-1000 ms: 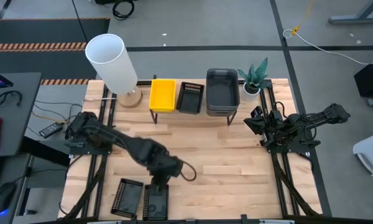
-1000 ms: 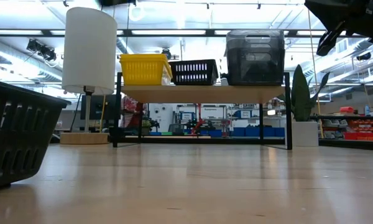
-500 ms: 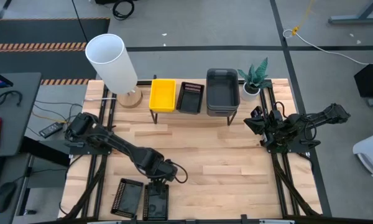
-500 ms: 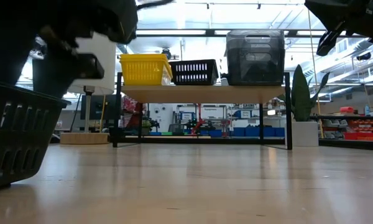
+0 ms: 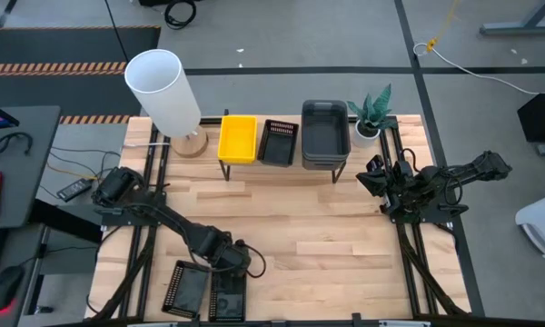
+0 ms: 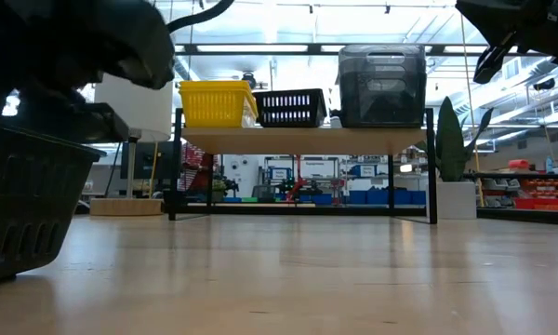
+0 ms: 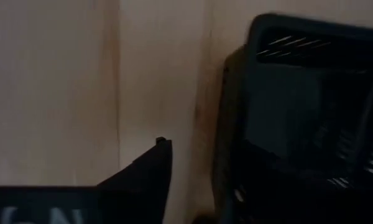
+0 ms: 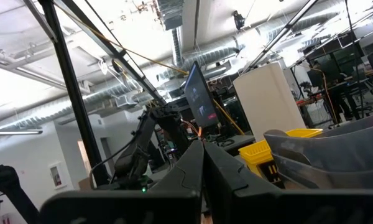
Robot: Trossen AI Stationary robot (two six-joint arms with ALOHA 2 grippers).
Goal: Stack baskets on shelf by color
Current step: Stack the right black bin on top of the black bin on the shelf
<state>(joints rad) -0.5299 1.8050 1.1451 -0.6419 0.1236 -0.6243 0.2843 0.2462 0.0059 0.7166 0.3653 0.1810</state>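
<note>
At the table's near edge we hold our left gripper (image 5: 228,270) low over a black basket (image 5: 226,295), jaws parted around its rim, while our right gripper (image 5: 374,178) waits shut beside the shelf (image 5: 282,166).

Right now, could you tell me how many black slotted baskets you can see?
3: one black basket on the shelf between the yellow and grey ones, and two on the table's near edge, one left of the other, which the left gripper is over.
</note>
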